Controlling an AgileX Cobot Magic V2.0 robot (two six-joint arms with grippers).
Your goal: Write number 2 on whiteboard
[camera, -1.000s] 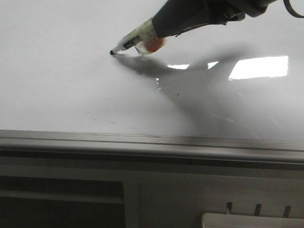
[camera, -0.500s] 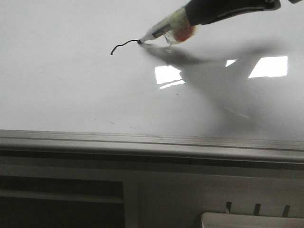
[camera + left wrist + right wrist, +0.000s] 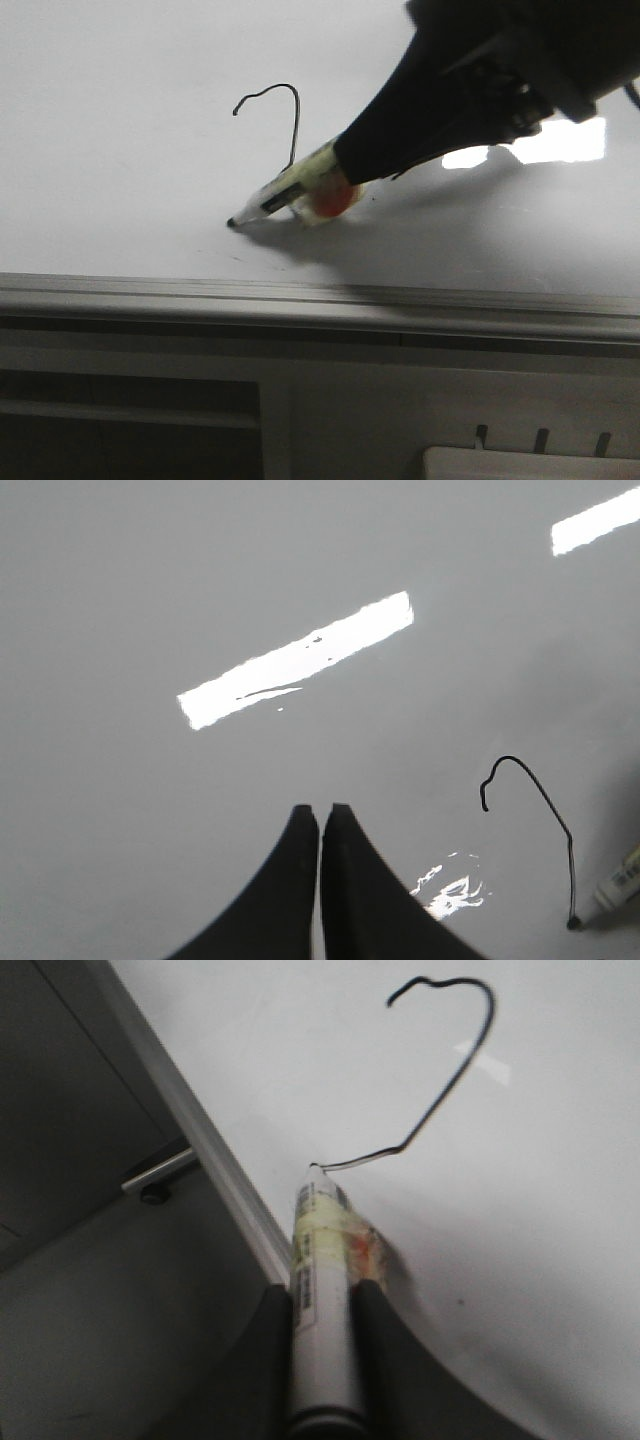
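The whiteboard (image 3: 120, 180) is a glossy white board that fills the front view. A thin black line (image 3: 296, 120), the hooked top and long down-stroke of the number 2, is on it. My right gripper (image 3: 345, 165) is shut on a white black-tipped marker (image 3: 280, 192), whose tip touches the board at the stroke's lower end. In the right wrist view the gripper (image 3: 322, 1295) clamps the marker (image 3: 322, 1240) and the line (image 3: 450, 1085) bends toward its tip. My left gripper (image 3: 320, 810) is shut and empty above the board (image 3: 150, 600), beside the line (image 3: 545, 795).
The board's grey metal rim (image 3: 300, 300) runs along the near edge, close to the marker tip; it also shows in the right wrist view (image 3: 210, 1150). Bright glare (image 3: 560, 140) lies at the far right. A white object (image 3: 530, 465) sits below the rim.
The right gripper has carried the marker from the hook's far end down toward the near rim and leftward, adding the long stroke to the short curl.
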